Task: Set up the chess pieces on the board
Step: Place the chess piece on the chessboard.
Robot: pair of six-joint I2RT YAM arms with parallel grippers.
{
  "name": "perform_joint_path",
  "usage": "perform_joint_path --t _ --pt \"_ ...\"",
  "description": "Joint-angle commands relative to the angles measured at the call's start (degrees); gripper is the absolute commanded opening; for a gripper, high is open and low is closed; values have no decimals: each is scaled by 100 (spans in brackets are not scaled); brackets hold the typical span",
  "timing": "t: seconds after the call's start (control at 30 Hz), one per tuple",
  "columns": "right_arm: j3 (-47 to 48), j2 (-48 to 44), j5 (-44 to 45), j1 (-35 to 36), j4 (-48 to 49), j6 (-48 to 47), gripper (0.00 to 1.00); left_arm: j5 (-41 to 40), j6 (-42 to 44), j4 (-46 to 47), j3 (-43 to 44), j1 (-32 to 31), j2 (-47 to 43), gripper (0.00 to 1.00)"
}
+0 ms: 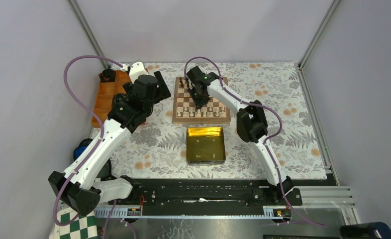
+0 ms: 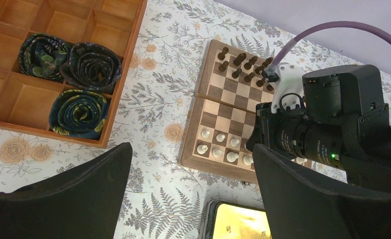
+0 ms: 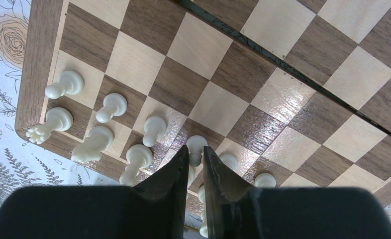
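Your right fingers [image 3: 185, 162], nearly closed, pinch one cream pawn [image 3: 196, 144] on the board [image 3: 34, 74], second row from its edge | beside it: three pawns [image 3: 111, 107], three back-row pieces [image 3: 91, 144] | your left fingers [image 2: 84, 194] spread wide, empty, above the counter [image 2: 158, 99] | three rolled cloths [image 2: 94, 64] in one orange tray [image 2: 109, 142]

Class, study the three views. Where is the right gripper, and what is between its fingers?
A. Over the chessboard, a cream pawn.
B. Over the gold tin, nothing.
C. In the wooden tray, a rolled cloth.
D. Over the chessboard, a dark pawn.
A: the right wrist view shows the right gripper with its fingers narrowed on a cream pawn, just above the chessboard.
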Motion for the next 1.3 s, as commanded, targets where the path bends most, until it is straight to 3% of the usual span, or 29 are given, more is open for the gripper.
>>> perform_joint_path --t 0.0,1.27 --pt "252 -248 -7 -34 56 -54 24 -25 59 311 62 -42 -4 99" --pt "328 -471 41 -34 127 -106 34 -16 58 312 77 -43 3 99"
